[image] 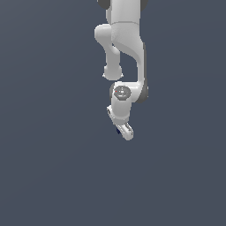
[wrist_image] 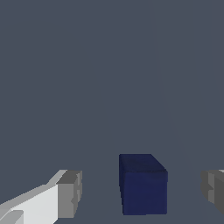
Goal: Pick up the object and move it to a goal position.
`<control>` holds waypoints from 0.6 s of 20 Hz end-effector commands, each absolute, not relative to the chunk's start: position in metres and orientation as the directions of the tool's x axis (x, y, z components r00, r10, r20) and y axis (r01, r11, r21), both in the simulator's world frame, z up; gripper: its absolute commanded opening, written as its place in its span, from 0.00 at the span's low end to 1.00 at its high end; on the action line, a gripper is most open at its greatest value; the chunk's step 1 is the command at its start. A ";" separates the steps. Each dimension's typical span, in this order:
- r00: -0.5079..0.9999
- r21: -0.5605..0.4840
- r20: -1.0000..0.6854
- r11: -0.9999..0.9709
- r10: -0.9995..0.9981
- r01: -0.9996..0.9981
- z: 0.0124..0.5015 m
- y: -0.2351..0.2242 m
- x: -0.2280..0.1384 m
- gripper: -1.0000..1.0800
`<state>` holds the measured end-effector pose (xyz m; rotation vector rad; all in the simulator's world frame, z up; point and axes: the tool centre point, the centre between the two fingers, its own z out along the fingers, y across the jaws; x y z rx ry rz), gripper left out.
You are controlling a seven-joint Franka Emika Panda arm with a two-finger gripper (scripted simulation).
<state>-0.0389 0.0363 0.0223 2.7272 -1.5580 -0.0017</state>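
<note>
The object is a small dark navy-blue block in the wrist view, sitting on the grey floor between my two fingers. There is a gap between it and each finger. My gripper is open around it; the grey fingertips stand apart from the object on both sides. In the exterior view the white arm reaches down and the gripper is low over the floor. There the object shows only as a tiny dark blue spot beside the hand, mostly hidden by it.
A plain dark grey floor fills both views. No other objects or any goal marker are in view.
</note>
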 end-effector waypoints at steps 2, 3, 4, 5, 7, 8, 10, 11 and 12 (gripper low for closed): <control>0.508 0.000 0.000 -0.508 -0.862 -0.862 0.014 0.037 -0.038 0.96; 0.508 0.000 0.000 -0.508 -0.862 -0.862 0.013 0.037 -0.038 0.96; 0.508 0.000 0.000 -0.508 -0.862 -0.862 0.013 0.037 -0.038 0.96; 0.508 0.000 0.000 -0.508 -0.862 -0.862 0.013 0.037 -0.038 0.00; 0.508 0.000 0.000 -0.508 -0.862 -0.862 0.013 0.037 -0.038 0.00; 0.508 0.000 0.000 -0.508 -0.862 -0.862 0.013 0.037 -0.038 0.00; 0.508 0.000 0.000 -0.508 -0.862 -0.862 0.013 0.037 -0.038 0.00; 0.508 0.000 0.000 -0.508 -0.862 -0.862 0.013 0.037 -0.038 0.00; 0.508 0.000 0.000 -0.508 -0.862 -0.862 0.013 0.037 -0.038 0.00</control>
